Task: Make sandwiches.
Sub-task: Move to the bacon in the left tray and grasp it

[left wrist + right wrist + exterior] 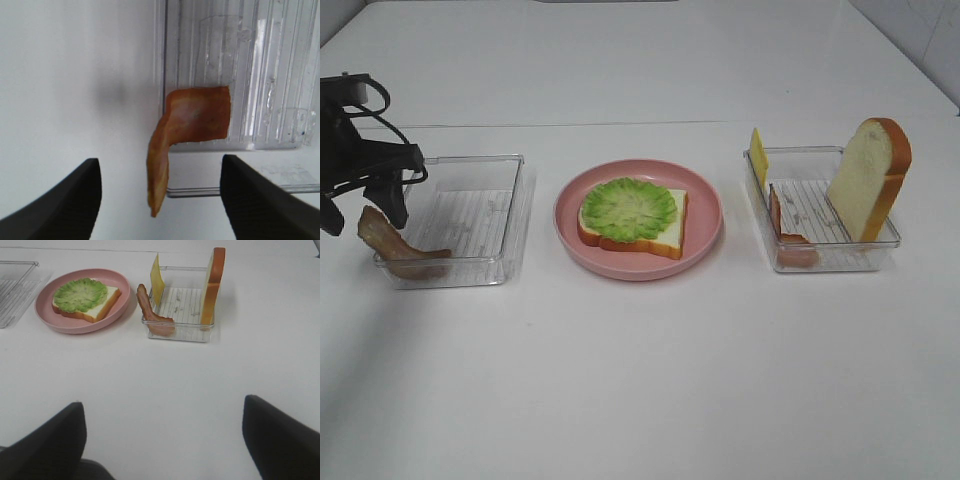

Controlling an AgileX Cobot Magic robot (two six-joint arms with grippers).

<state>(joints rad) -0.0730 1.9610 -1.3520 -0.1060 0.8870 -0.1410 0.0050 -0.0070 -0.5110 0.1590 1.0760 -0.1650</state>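
Observation:
A bread slice [640,232] topped with a green lettuce leaf [629,208] lies on the pink plate [710,215]; the lettuce also shows in the right wrist view [80,293]. A bacon strip [395,245] hangs over the left tray's rim [192,120]. My left gripper [360,195] is open and empty just above that strip. The right tray holds a second bread slice [868,178] standing on edge, a yellow cheese slice [758,155] and another bacon strip [782,228]. My right gripper [162,440] is open and empty, well back from that tray.
Two clear plastic trays stand on the white table: one at the left [485,220], one at the right [820,255]. The pink plate sits between them. The table's back half has a seam line [620,124].

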